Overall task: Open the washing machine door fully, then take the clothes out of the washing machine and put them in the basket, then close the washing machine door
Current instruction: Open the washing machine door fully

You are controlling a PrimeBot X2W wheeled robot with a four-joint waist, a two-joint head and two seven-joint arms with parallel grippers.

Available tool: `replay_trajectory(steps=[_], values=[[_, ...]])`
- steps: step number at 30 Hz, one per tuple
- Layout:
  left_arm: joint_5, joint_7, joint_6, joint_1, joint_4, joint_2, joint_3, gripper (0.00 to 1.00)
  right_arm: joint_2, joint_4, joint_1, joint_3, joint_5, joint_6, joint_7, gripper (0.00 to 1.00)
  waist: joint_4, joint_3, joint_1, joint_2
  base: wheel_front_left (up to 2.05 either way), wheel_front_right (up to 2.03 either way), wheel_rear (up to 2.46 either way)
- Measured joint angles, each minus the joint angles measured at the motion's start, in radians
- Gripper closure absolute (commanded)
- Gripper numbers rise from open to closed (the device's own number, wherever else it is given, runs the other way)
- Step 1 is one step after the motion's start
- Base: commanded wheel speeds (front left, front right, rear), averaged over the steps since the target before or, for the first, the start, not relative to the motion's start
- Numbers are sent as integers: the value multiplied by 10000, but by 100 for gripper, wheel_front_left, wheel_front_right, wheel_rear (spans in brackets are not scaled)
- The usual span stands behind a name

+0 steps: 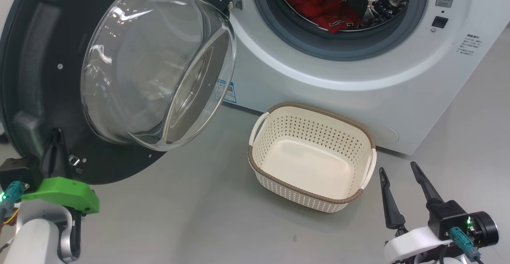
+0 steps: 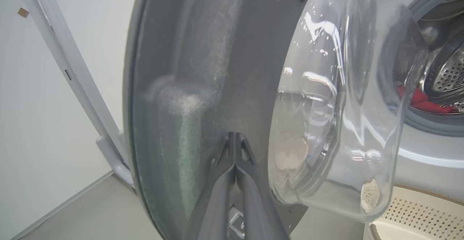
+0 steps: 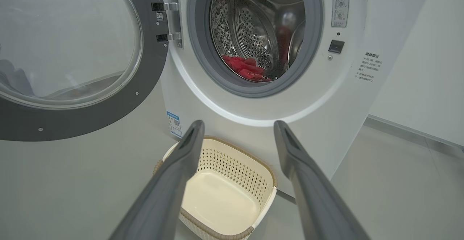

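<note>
The washing machine door [image 1: 40, 76] stands swung open to the left, its clear glass bowl [image 1: 155, 60] bulging toward me. My left gripper [image 1: 55, 136] is shut, its tips against the door's inner black face [image 2: 217, 69] near the lower edge. Red clothes [image 1: 322, 4] lie in the steel drum [image 3: 261, 26] of the white washing machine [image 1: 358, 80]. The cream basket [image 1: 310, 156] sits on the floor in front of the machine, nothing in it. My right gripper [image 1: 398, 170] hovers open just right of the basket [image 3: 224, 193].
Grey floor [image 1: 199, 216] spreads around the basket. A pale wall and a white frame post [image 2: 72, 69] stand behind the door on the left. A white wall [image 3: 427, 69] flanks the machine on the right.
</note>
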Motion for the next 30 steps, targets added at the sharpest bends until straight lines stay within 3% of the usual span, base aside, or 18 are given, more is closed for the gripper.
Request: replay_trajectory(steps=[16,30], values=[[117,-362,44,36,253,-272,163,100,10,6,-208,44,-4,88,0,0,-167,10,0,0,0,0,0],[731,-543,29,952,-1615,-694,-715,100,46,17,-414,128,-67,173,0,0,-656,-79,0,0,0,0,0]])
